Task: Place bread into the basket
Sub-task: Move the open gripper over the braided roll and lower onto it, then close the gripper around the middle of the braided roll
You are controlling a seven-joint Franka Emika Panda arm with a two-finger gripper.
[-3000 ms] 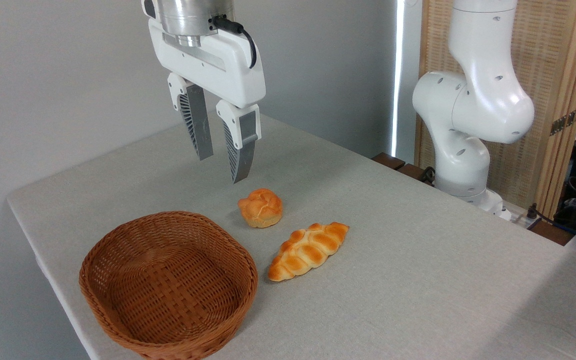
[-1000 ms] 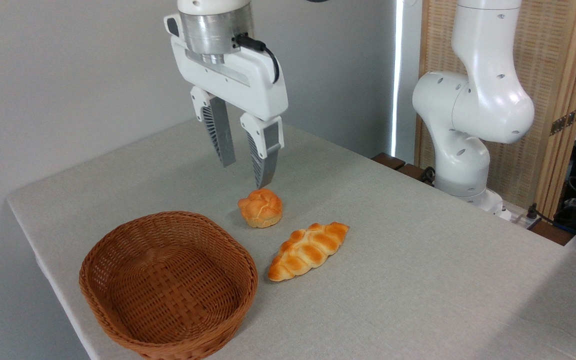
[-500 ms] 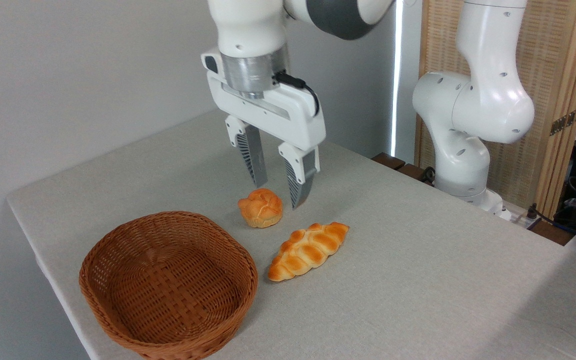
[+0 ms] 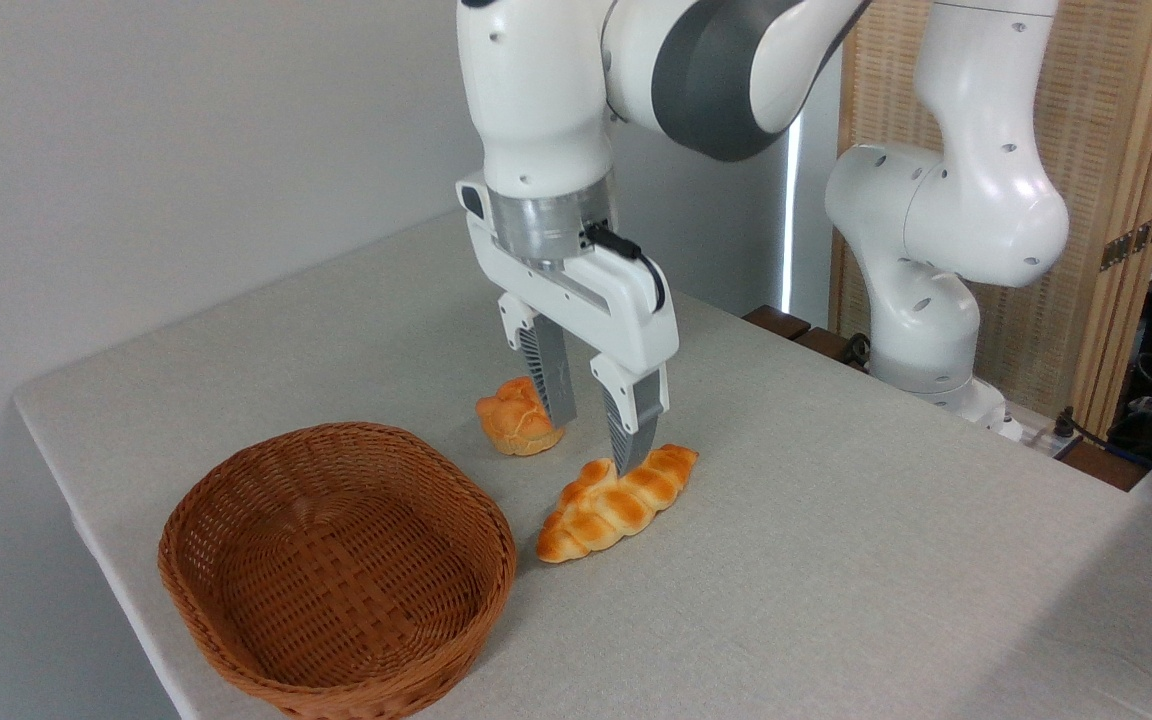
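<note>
The bread, a long braided golden loaf, lies on the table just right of the basket, a wide shallow brown wicker bowl with nothing in it. My gripper hangs open just above the loaf's far end. Its right fingertip sits over the top of the loaf and its left finger crosses in front of the small round bun. Nothing is held between the fingers.
A small round knotted bun sits behind the loaf, partly hidden by my left finger. The arm's white base stands at the table's right rear corner. The grey table ends close to the basket on the left.
The gripper has come down and moved right and toward the camera, from above the round bun to just over the braided loaf. It stayed open. Loaf, bun and basket have not moved.
</note>
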